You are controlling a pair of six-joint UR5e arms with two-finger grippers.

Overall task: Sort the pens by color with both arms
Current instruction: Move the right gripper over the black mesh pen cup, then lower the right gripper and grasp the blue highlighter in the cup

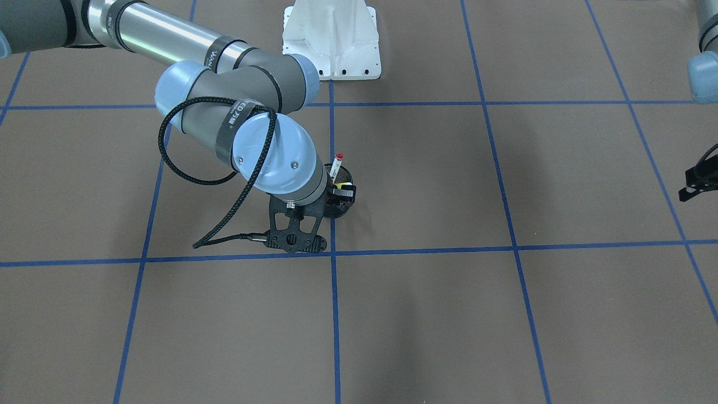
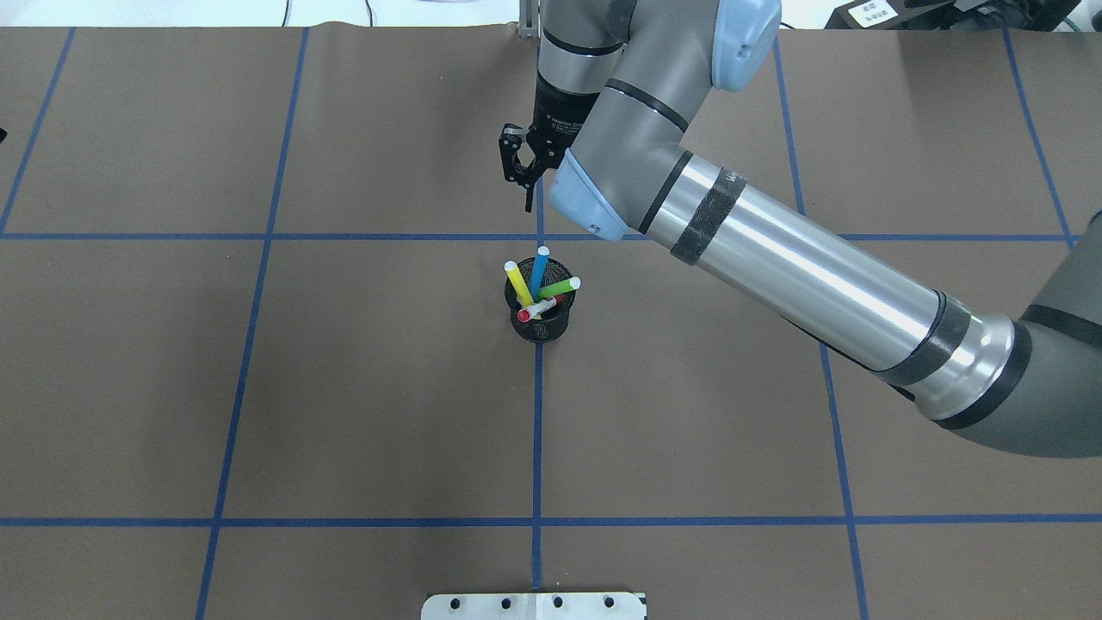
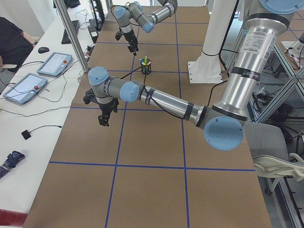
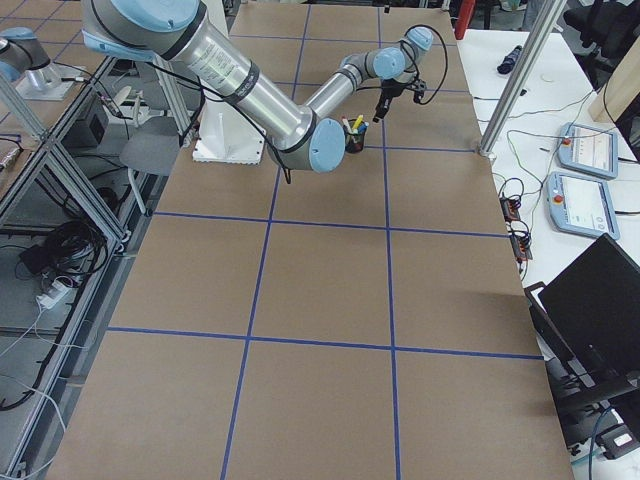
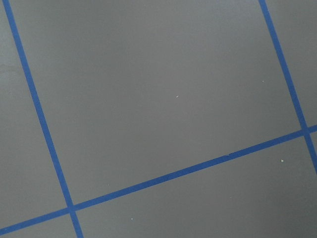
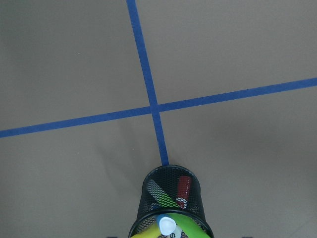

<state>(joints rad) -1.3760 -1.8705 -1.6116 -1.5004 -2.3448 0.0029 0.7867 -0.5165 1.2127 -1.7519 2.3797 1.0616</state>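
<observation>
Right gripper [image 2: 527, 200]: hangs just past the black mesh cup [image 2: 542, 330]; fingers apart. Left gripper [image 3: 103, 119]: off to the side, also apart. In the cup: yellow pen [image 2: 517, 282], blue pen [image 2: 539, 269], green pen [image 2: 561, 287], white pen [image 2: 541, 306]. Below, brown table [image 2: 362, 396] with blue lines [image 2: 344, 522]. From the front, only the white pen clear; from the side, white desk [image 3: 47, 92] with tablets [image 3: 54, 64].
</observation>
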